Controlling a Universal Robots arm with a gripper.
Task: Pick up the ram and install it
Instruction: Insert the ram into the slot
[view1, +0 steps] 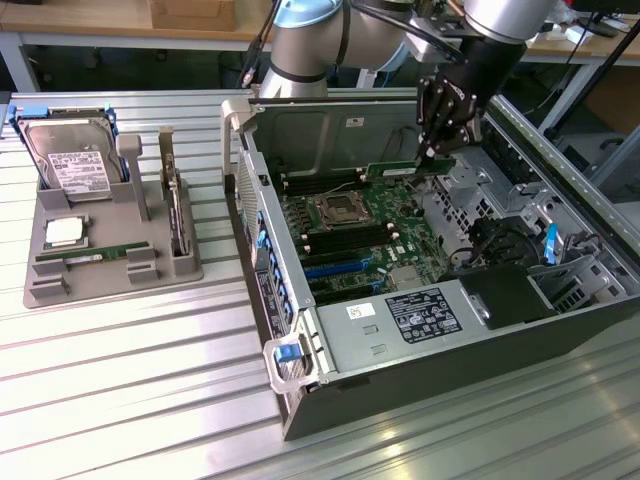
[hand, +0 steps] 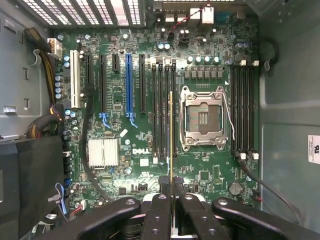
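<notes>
My gripper (view1: 437, 152) is shut on the ram (view1: 393, 170), a thin green stick held level above the motherboard (view1: 345, 235) inside the open computer case (view1: 300, 330). In the wrist view the ram (hand: 171, 135) appears edge-on, clamped between the black fingers (hand: 159, 210) of the gripper (hand: 171, 192). It hangs over the bank of black memory slots (hand: 164, 110) beside the open CPU socket (hand: 204, 117). A second bank of memory slots (hand: 245, 107) lies on the socket's other side. I cannot tell whether the stick touches a slot.
At the exterior view's left, a grey holder tray (view1: 110, 250) carries a hard drive (view1: 70, 160), a square silver CPU (view1: 63, 233), another green stick (view1: 85, 256) and an upright card (view1: 175, 205). Case walls, a black power unit (view1: 510, 295) and cables (view1: 490, 240) surround the board.
</notes>
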